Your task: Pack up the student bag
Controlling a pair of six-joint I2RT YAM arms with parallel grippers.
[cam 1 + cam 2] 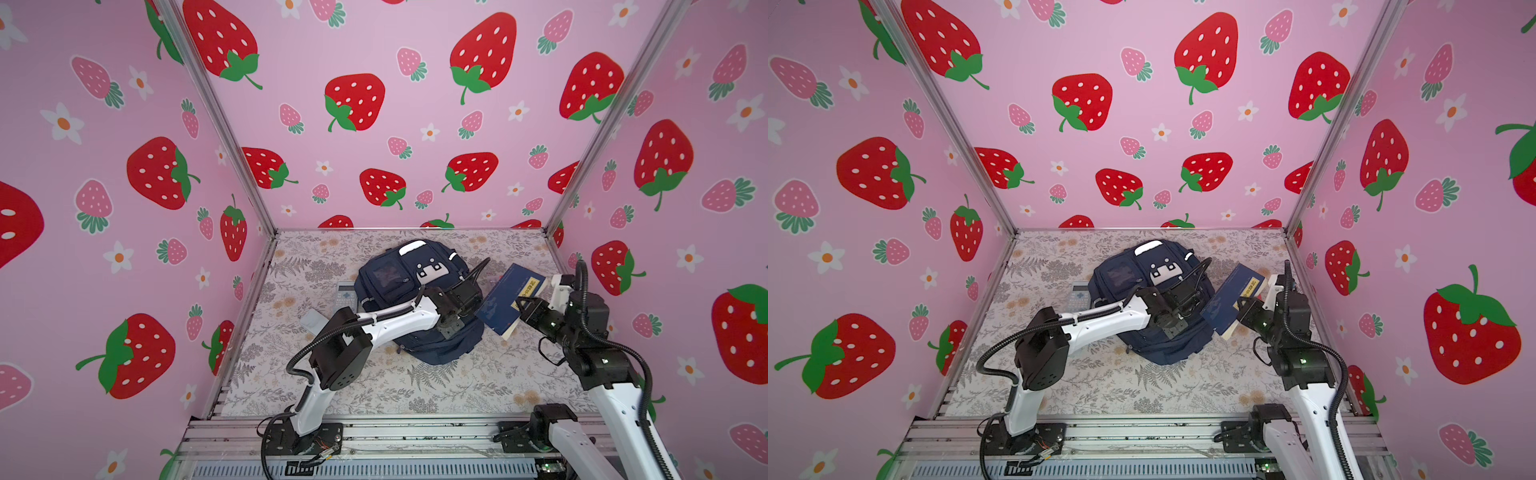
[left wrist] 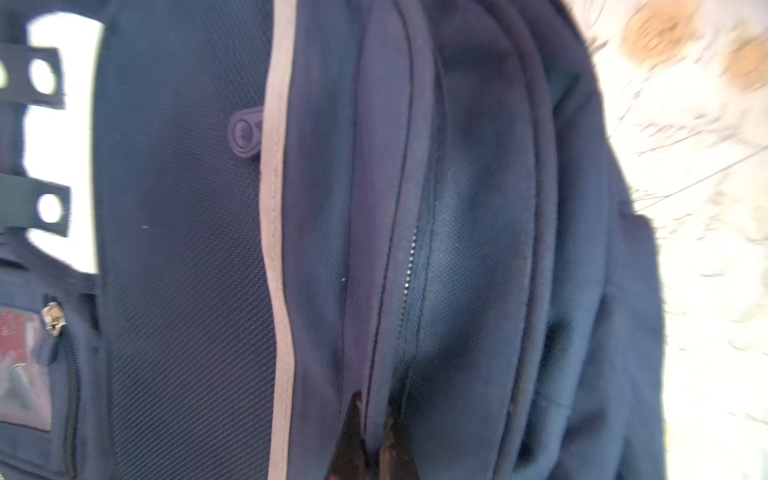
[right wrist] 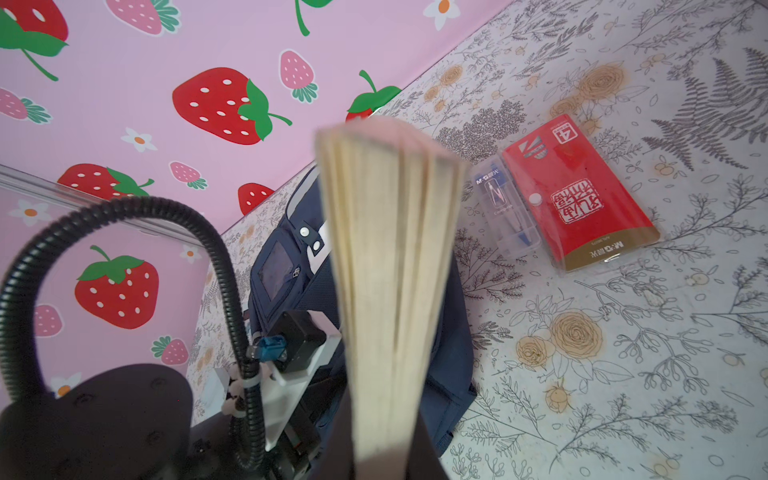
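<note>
The left fingers (image 2: 352, 436) are pinched together on a fabric fold beside a zip of the student bag (image 1: 399, 286), which lies mid-bench (image 1: 374, 386). The right fingers (image 3: 424, 461) are clamped on a blue book (image 1: 509, 297), tilted just beside the bag's right. A calculator (image 1: 346, 294) lies just beside its left.

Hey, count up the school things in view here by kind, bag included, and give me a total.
backpack: 1
book: 1
calculator: 1
stationery cases: 2, the red pack and the clear compass case
small pale flat item, kind unclear: 1
Total: 6
</note>
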